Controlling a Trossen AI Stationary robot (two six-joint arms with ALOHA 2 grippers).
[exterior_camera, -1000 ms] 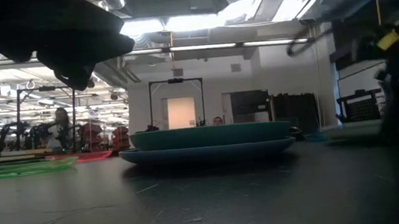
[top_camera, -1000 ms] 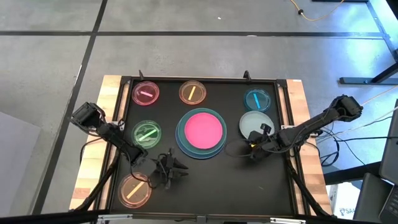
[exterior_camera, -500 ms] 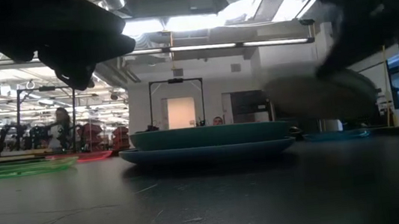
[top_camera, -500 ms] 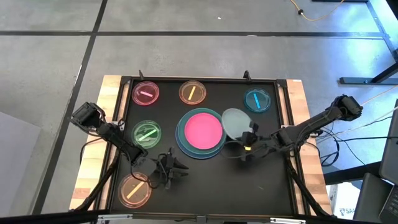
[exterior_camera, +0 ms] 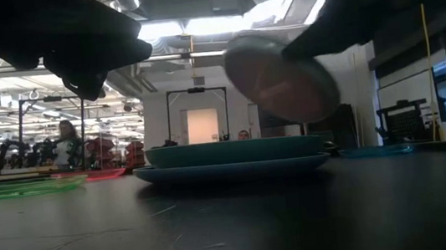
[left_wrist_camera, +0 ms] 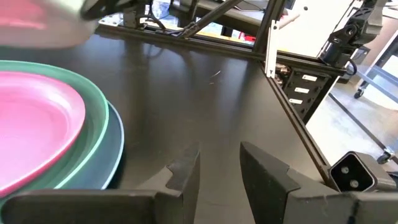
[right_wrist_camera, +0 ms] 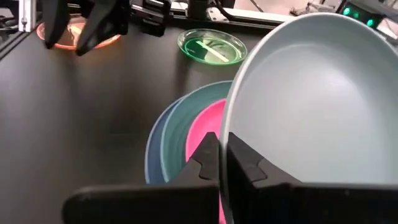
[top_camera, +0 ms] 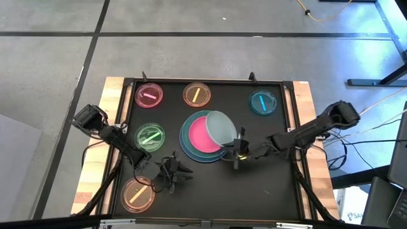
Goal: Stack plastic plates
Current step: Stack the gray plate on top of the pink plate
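A stack of a light-blue, a teal and a hot-pink plate [top_camera: 198, 137] sits mid-table; the low view shows the stack [exterior_camera: 231, 159] too. My right gripper [top_camera: 236, 149] is shut on the white plate [top_camera: 219, 126], which hangs tilted over the stack's right side, also in the low view [exterior_camera: 281, 76]. Small plates lie flat on the table: pink [top_camera: 149, 95], orange [top_camera: 196, 95], cyan [top_camera: 262, 102], green [top_camera: 150, 135] and a second orange [top_camera: 138, 194]. My left gripper [top_camera: 173, 170] waits open, low near the front, left of the stack. My right gripper pinches the white plate's rim [right_wrist_camera: 226, 134] on the side nearest the arm, one finger [right_wrist_camera: 208, 152] under the plate and the other [right_wrist_camera: 244, 160] in its hollow. The fingers come level from the table's right. The plate is lifted clear and tilted, its hollow facing the arm.
The black table top has a raised frame [top_camera: 289, 86] and wooden strips along its left and right sides. Bare black surface lies right of the stack [top_camera: 267, 178] and in front of it. Beyond the table, the low view shows a workshop with a person far off [exterior_camera: 65, 139].
My right gripper has lifted the white plate off the table's right part and carried it up and leftward, until it hangs over the stack's right side. The plate has tipped from flat to steeply tilted.
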